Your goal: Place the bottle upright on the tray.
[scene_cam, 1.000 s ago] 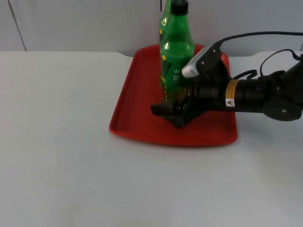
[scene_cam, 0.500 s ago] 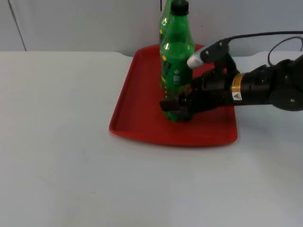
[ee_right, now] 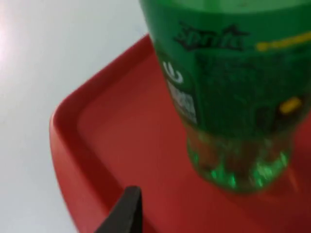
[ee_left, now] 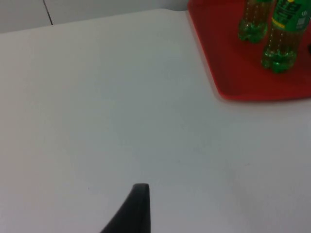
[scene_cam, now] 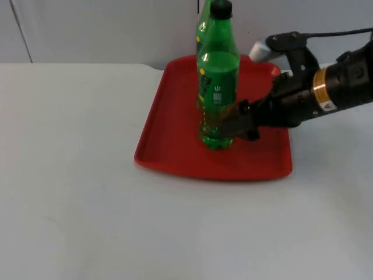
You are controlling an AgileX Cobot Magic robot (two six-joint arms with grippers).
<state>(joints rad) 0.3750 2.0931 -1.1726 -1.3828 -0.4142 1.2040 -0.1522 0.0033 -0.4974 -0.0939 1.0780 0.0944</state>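
A green bottle (scene_cam: 217, 81) with a black cap stands upright on the red tray (scene_cam: 169, 146); its label and base are close up in the right wrist view (ee_right: 228, 97). My right gripper (scene_cam: 239, 121) is open just right of the bottle's base, with its fingers apart and off the bottle. One of its fingertips (ee_right: 124, 213) hangs over the tray's floor (ee_right: 107, 145). My left gripper waits over the bare table left of the tray, where one black fingertip (ee_left: 138, 208) shows.
A second green bottle (ee_left: 252, 22) stands upright on the tray behind the first (ee_left: 282, 39), and is partly hidden by it in the top view (scene_cam: 201, 26). The grey partition wall (scene_cam: 105, 29) rises behind the tray. White table (scene_cam: 87, 192) stretches left and in front.
My right gripper has let go of the bottle's base and drawn back to the right and up. The bottle stays standing in place.
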